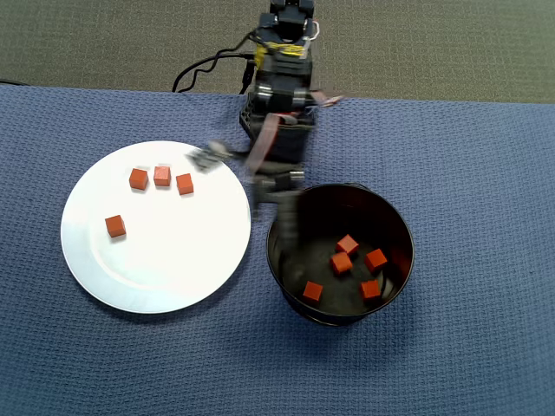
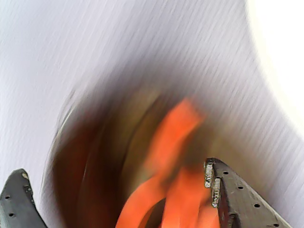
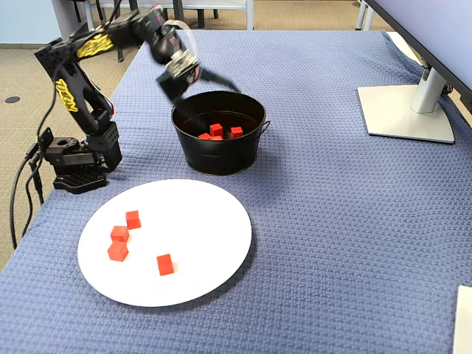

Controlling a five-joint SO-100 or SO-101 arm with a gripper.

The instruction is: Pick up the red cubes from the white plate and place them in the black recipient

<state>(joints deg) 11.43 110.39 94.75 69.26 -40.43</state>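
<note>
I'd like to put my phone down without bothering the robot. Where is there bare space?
The blue cloth between the white plate and the monitor stand is bare. It is crowded around the black recipient, where the gripper hovers, and at the arm's base beside the plate.

A blue woven cloth covers the bench, its weave showing as a fine waffle pattern in the fixed view. In the overhead view the same cloth fills most of the picture, and beyond its far edge lies a strip of grey-green carpet. At the right of the fixed view a pale grey monitor stand rests on the cloth, its flat square base lying flush and a slanted neck rising to the lower edge of a screen. Black cables hang off the bench's left edge in that view. Tan flooring shows beyond them. A pale object, cut off by the frame, sits at the lower right corner.
</note>
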